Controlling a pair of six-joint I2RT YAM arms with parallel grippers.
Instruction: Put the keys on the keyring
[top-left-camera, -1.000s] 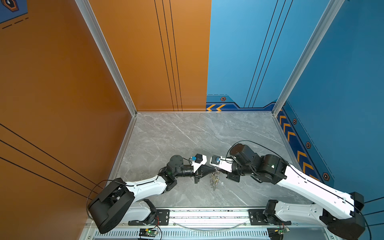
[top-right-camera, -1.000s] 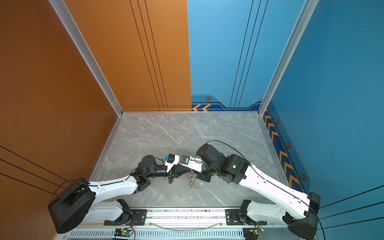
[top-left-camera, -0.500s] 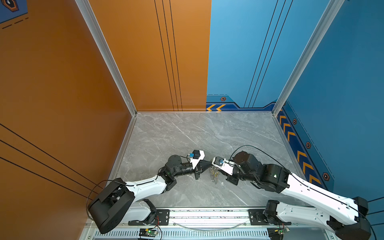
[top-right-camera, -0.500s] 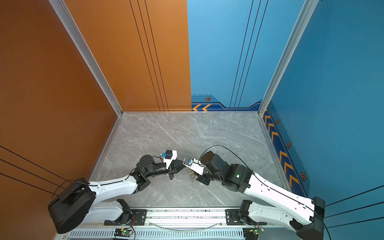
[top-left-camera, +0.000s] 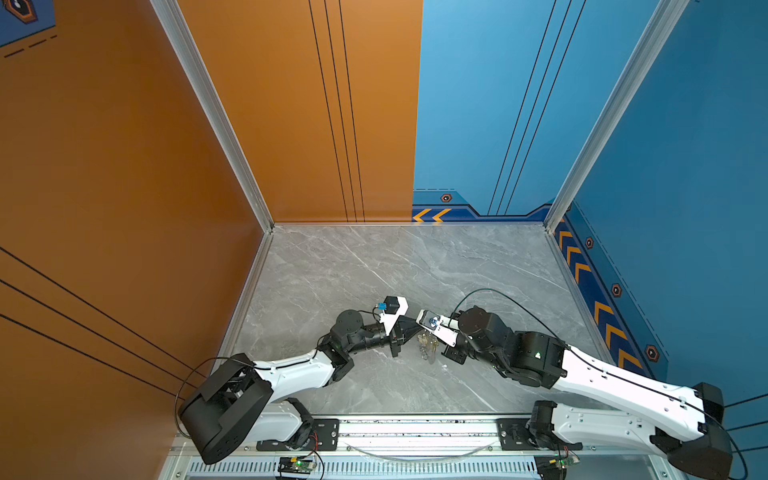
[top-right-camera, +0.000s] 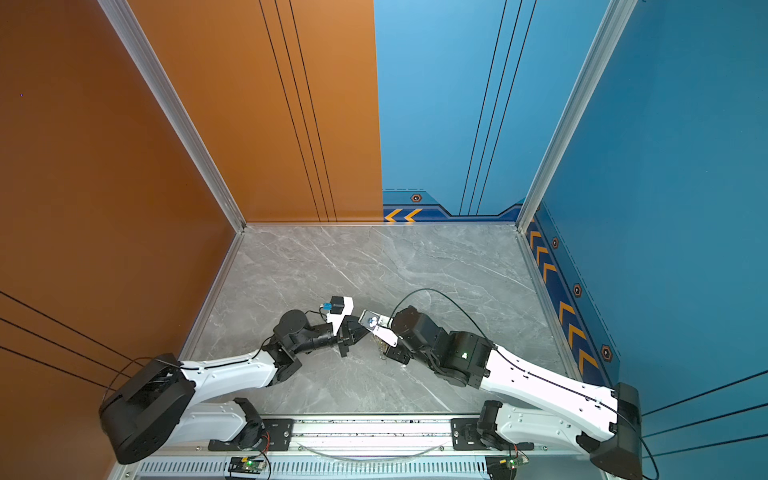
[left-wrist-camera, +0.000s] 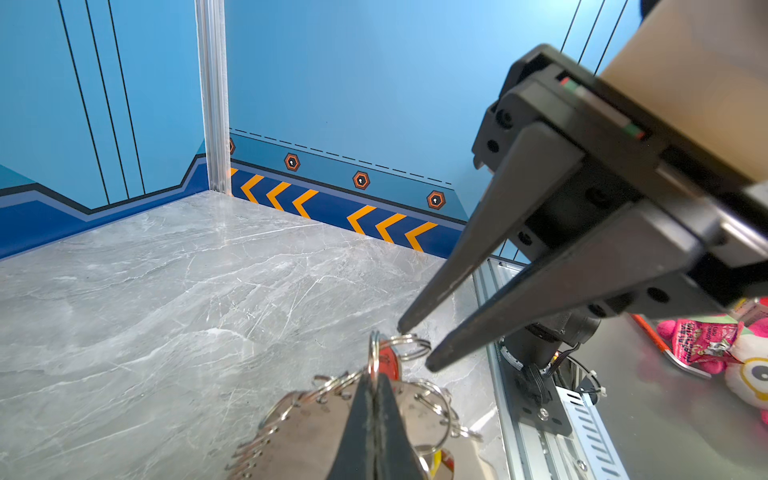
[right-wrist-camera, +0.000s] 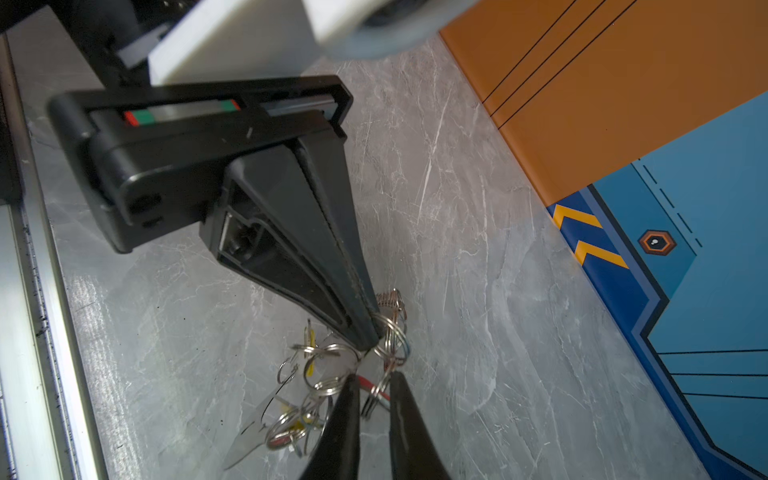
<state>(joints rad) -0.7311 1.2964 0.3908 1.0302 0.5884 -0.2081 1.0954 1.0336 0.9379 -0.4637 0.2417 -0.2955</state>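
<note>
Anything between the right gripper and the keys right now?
Nothing visible does: the right gripper, jaws open, straddles a silver ring and the red key beside it, next to where the shut left gripper pinches the bunch.

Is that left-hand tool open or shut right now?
Shut: the left tool has its tips together with no gap, pinching a ring.

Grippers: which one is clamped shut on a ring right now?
The left gripper: its jaws are pressed together on a silver ring. The right gripper has a visible gap between its jaws, straddling a second ring.
</note>
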